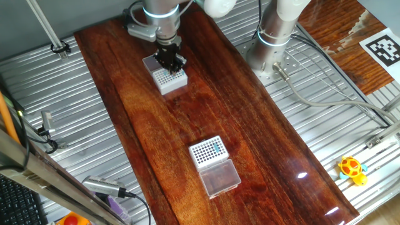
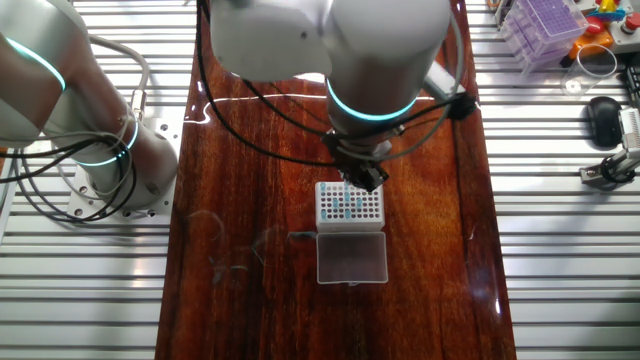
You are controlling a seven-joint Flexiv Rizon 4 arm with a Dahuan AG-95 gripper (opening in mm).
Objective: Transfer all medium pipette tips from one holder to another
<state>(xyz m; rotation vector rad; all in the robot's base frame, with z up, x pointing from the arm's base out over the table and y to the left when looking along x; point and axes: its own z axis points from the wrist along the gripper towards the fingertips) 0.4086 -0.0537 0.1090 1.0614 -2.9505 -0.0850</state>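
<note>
Two tip racks point(image 1: 169, 79) point(image 1: 209, 152); one hand point(image 1: 170, 60); tips point(image 1: 217, 147) uncountable.

Dark wooden board point(image 1: 144, 119) carries two tip racks point(image 1: 209, 152).

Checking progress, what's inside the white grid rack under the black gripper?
The white grid rack shows dark, bare-looking holes in its visible rows, with several teal tips among them. Its far rows are covered by the black two-finger gripper.

A yellow toy point(image 1: 352, 169) lay on the ribbed metal table point(image 1: 350, 134) to one side of my wooden board point(image 1: 187, 119). A black-and-white marker tag point(image 1: 382, 49) sat farther off (on another wood panel), and a purple rack point(image 2: 545, 25) stood near a black mouse point(image 2: 601, 118).
</note>
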